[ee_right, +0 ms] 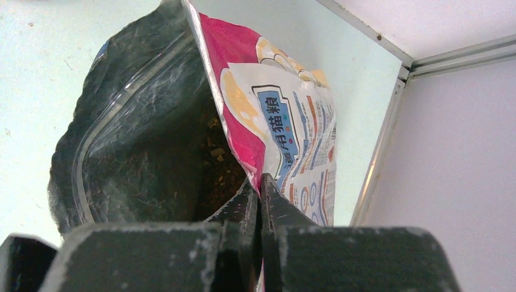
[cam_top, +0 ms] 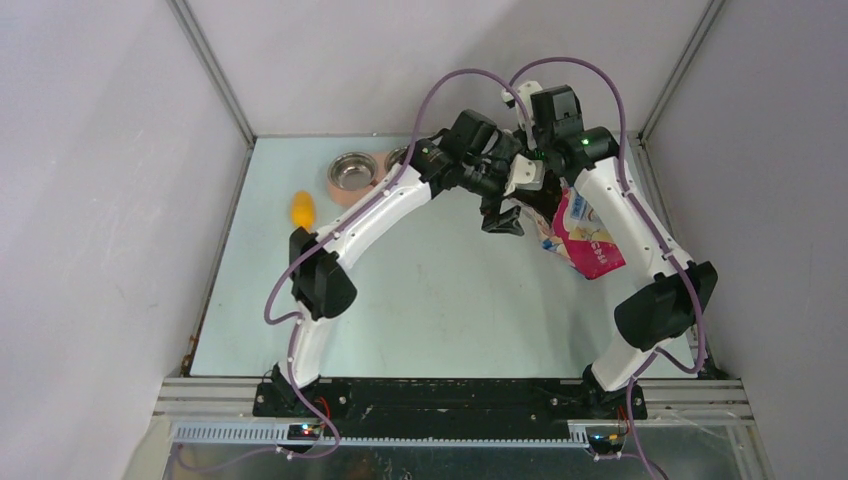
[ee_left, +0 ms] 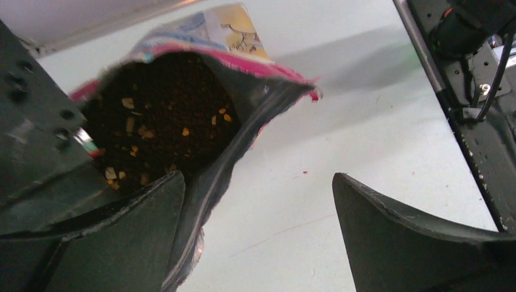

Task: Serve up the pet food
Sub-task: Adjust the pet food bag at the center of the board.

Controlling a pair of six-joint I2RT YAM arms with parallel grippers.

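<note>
The pet food (ee_left: 164,115) is dark brown kibble with a few pale bits, lying inside an open cartoon-printed bag (ee_right: 292,134). That bag (cam_top: 585,240) stands at the back right of the table. My right gripper (ee_right: 260,185) is shut on the bag's pink rim, one finger inside the mouth and one outside. More kibble (ee_right: 220,167) shows just past its fingers. My left gripper (ee_left: 258,201) is open at the bag's mouth. Its left finger (ee_left: 140,237) overlaps the opening, and the bag's near wall runs just inside that finger. The other finger (ee_left: 401,231) is over bare table.
A pink twin-bowl feeder (cam_top: 338,190) with steel bowls sits at the back centre-left, partly hidden by my left arm. A yellow scoop (cam_top: 302,208) lies to the left of it. Grey walls close in the table on three sides. Both forearms meet above the bag.
</note>
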